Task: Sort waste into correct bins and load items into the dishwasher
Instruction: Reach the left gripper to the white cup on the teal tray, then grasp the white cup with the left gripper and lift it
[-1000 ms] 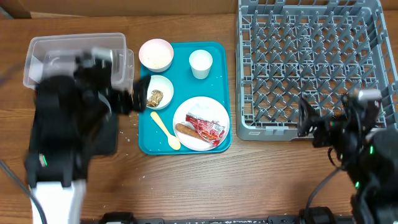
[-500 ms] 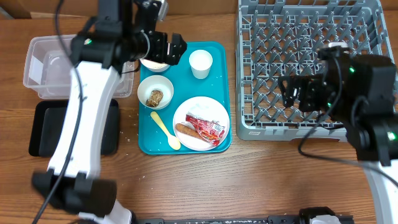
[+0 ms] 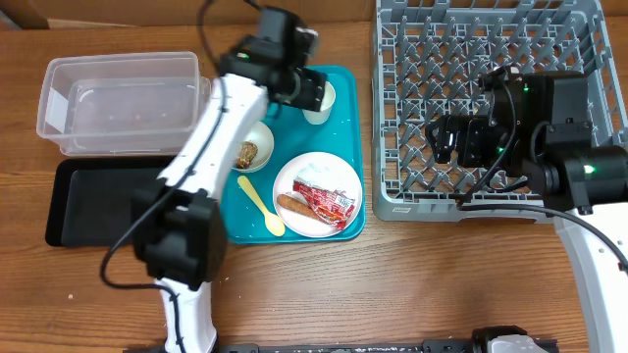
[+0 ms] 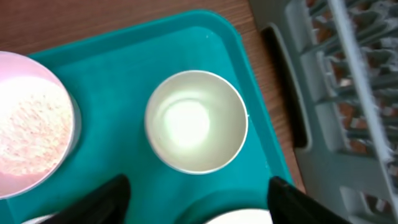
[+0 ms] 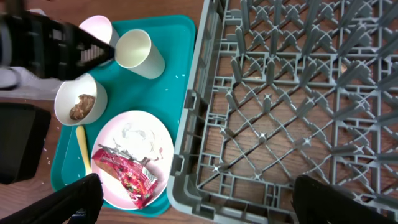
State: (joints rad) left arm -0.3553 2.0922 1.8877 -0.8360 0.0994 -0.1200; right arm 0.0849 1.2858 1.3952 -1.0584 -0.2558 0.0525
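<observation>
The small white cup stands upright at the teal tray's far right corner. My left gripper is open and empty, hovering right over it; in the left wrist view the cup sits between and ahead of the fingers. The pink bowl of rice is left of the cup. A bowl with a brown lump, a yellow spoon and a plate with a sausage and a red wrapper lie nearer. My right gripper is open over the grey rack.
The clear tub and the black tray lie left of the teal tray. The rack holds nothing and fills the right side; its left wall stands close to the teal tray's edge.
My left arm has swung from over the tub to the tray's far right, above the cup. My right arm has moved down and slightly left over the rack.
</observation>
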